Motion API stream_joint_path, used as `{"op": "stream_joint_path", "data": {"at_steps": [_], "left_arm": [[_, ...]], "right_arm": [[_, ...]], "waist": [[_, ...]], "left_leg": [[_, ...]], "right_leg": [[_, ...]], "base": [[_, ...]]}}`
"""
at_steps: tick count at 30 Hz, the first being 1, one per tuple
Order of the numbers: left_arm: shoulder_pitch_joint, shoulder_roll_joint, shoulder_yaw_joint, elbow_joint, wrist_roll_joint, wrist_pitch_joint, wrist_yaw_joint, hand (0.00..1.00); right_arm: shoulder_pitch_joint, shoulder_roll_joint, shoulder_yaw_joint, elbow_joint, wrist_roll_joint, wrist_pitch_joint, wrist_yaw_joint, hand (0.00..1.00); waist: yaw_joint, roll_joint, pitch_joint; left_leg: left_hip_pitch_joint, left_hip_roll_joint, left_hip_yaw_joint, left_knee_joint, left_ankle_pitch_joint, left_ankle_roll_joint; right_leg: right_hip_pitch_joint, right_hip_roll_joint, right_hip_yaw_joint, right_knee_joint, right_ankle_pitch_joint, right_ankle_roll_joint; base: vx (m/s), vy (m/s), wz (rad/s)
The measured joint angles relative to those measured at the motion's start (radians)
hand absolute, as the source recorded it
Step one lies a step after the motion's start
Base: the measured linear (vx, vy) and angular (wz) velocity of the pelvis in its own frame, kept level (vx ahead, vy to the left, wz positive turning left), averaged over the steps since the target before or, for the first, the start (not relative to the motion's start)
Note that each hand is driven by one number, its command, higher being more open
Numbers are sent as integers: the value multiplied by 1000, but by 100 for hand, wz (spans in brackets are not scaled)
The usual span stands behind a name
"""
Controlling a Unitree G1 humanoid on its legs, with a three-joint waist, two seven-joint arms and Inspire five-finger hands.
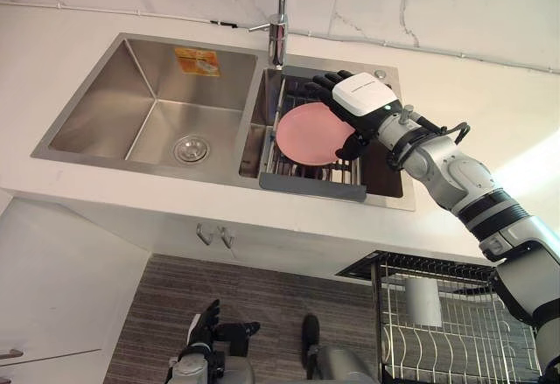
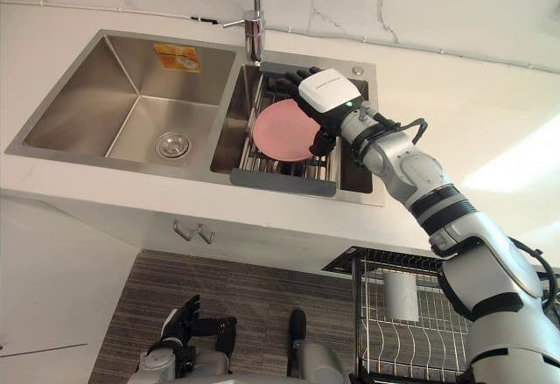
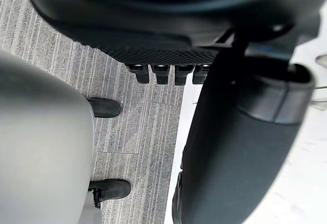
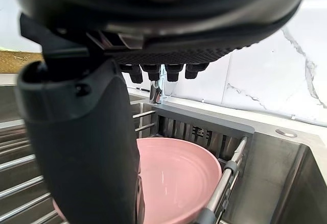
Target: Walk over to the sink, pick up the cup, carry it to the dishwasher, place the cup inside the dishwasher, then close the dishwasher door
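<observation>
A pink shallow dish (image 1: 308, 135) lies on a grey wire rack (image 1: 315, 188) in the sink's right basin. My right hand (image 1: 363, 95) hovers over it with straight fingers (image 1: 319, 87) reaching past its far rim. The thumb (image 4: 87, 147) hangs down at the near edge of the pink dish (image 4: 179, 178), and the hand is open. A white cup-like cylinder (image 1: 423, 301) stands in the pulled-out dishwasher rack (image 1: 455, 336) at the lower right. My left hand (image 1: 206, 331) hangs low over the floor, open and holding nothing.
The steel sink's left basin (image 1: 157, 95) has its drain and an orange-yellow label on its back wall. A chrome faucet (image 1: 277, 25) rises behind the divider, close to my right hand. White counter surrounds the sink, with cabinet handles (image 1: 214, 235) below. Grey striped floor (image 3: 138, 127) lies underneath.
</observation>
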Motion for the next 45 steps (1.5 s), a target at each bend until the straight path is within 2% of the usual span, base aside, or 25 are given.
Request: {"op": "stream_joint_path", "data": {"at_steps": [6,20,21,29,45], "left_arm": [[0,0,0,-1,0,2,-2,100],[6,-5,0,-4,1,4,-2,100],[7,-5,1,-6,1,10,-2,100],[11,-8,9,-7,2,13,-1,100],[11,-13,19,-7,18,13,-1,100]], "right_arm": [[15,-5,-4,-12,0,-2,6,100],[171,-3,-60,-28,0,1,6,100],[214,13,-130,-80,1,21,1,100],[258,42,-167,-124,1,38,-3,100],[263,42,-167,-131,12,29,-2,100]], "waist": [[-2,1,1],[-12,3,2],[-16,3,2],[-26,3,2],[-27,2,2]], "left_leg": [[0,0,1,0,0,0],[6,-2,4,2,0,-1],[7,-2,5,0,0,-1],[10,-2,8,1,0,-1],[12,-2,11,0,-1,-1]], "right_leg": [[0,0,1,0,0,0],[5,-6,4,1,-1,0],[5,-7,4,1,0,0],[5,-7,7,2,0,0],[6,-7,9,5,-1,0]], "base": [[0,0,0],[0,0,0],[0,0,0],[0,0,0],[0,0,0]]}}
